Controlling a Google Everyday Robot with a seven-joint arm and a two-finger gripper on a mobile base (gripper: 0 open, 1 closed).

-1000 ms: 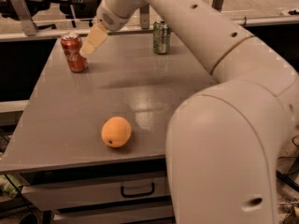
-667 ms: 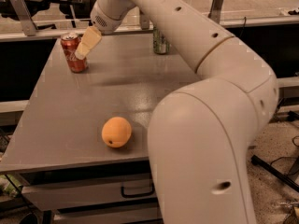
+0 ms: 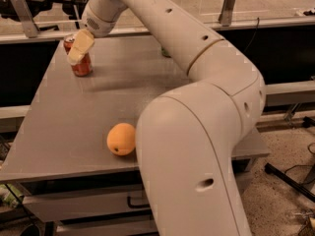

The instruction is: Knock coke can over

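Note:
The coke can point(image 3: 81, 66) is a small red can with white lettering at the far left of the grey table point(image 3: 74, 112). It stands upright. My gripper point(image 3: 78, 48) is at the can's upper part, in front of it from this camera, and its cream fingers point(image 3: 81, 44) cover the can's top. My white arm reaches across from the lower right and fills much of the view.
An orange fruit point(image 3: 121, 138) lies near the table's front edge. The green-and-silver can is almost wholly hidden behind my arm at the far side. A rail and glass panel run behind the table. Drawers sit under the front edge.
My gripper has moved left from beside the can onto its upper part. The can still stands upright. My arm has swung left and hides the green-and-silver can.

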